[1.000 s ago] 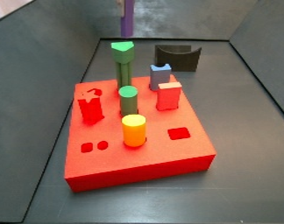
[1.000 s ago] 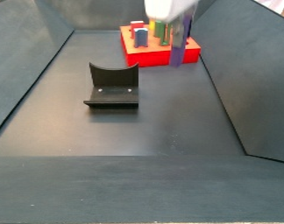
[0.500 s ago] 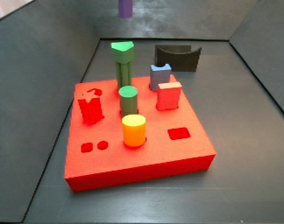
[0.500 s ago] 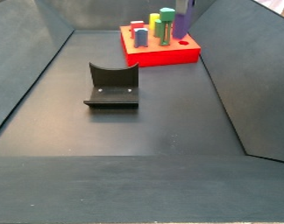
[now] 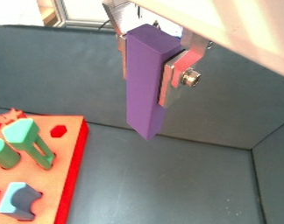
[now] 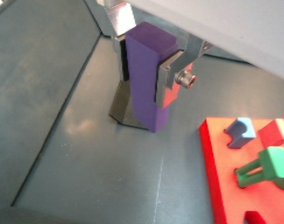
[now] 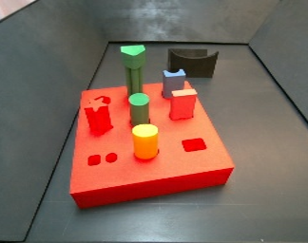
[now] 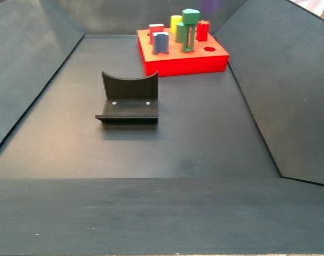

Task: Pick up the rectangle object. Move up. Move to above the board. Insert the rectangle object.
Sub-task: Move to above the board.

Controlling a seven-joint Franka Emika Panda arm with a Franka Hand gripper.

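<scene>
My gripper (image 5: 148,74) is shut on the rectangle object (image 5: 147,87), a tall purple bar held upright between the silver finger plates; both also show in a wrist view (image 6: 147,74), the bar (image 6: 148,87) hanging above the dark floor. The board (image 5: 65,175), a red slab with pegs, lies below and to one side of the bar in both wrist views (image 6: 226,179). In both side views the board (image 7: 182,173) (image 8: 178,63) shows, but the gripper is out of frame above, and only the bar's lower end shows at the top of the other side view.
On the board stand a tall green post (image 7: 132,66), a yellow cylinder (image 7: 145,140), a short red block (image 7: 182,102) and a blue-grey block (image 7: 176,82). A rectangular hole (image 7: 194,145) is open. The fixture (image 8: 127,98) stands on the floor. Grey walls surround the floor.
The gripper has risen with the purple bar; its lower end, seen at the top of both side views earlier, has left one frame and still shows at the top of the other side view.
</scene>
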